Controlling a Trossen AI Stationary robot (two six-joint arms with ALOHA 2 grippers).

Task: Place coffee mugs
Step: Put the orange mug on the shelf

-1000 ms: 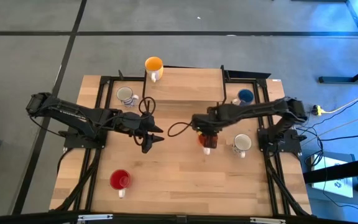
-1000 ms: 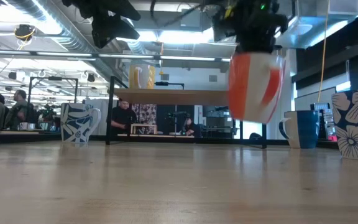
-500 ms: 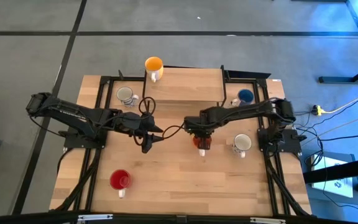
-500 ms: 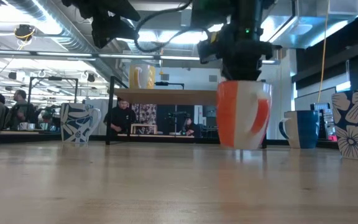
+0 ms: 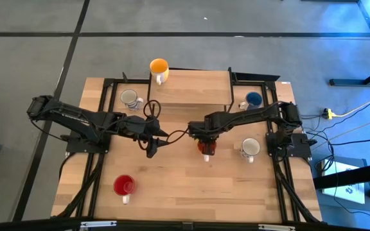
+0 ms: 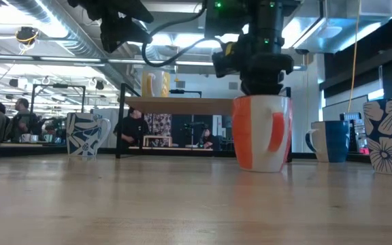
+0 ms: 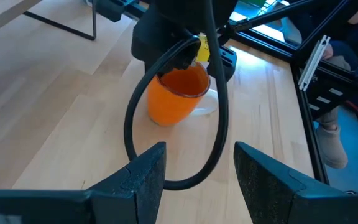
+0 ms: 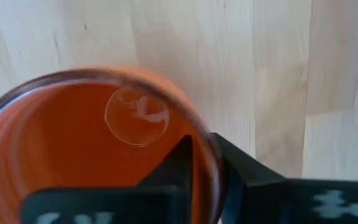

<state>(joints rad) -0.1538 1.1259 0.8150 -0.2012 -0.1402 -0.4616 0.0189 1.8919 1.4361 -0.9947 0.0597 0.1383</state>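
My right gripper [image 5: 204, 142] is shut on the orange mug [image 6: 260, 133] at the table's middle; the mug also shows in the left wrist view [image 7: 178, 96]. My left gripper [image 7: 194, 180] is open and empty, in the air just left of the orange mug. The yellow mug [image 5: 158, 67] stands on a raised wooden shelf [image 5: 191, 87] at the far side. A white mug with blue pattern [image 5: 130, 98], a dark blue mug [image 5: 254, 99], a flower-patterned mug [image 5: 250, 148] and a red mug [image 5: 124, 185] stand on the table. My right gripper holds the orange mug by its rim [image 8: 211, 149], one finger [image 8: 178, 163] inside the mug and one [image 8: 238, 167] outside its wall. The fingers come from above, pointing down. The mug stands upright, its base looking to rest on the table, handle toward the near edge.
Black frame rails [image 5: 95, 173] run along the table's left and right sides. A loose cable [image 7: 166, 124] loops between the two grippers. Bare tabletop [image 5: 198, 186] lies toward the near edge.
My right gripper has moved toward the table's left edge and down with the orange mug. The mug, lifted and tilted a second ago, now stands upright with its base at the table.
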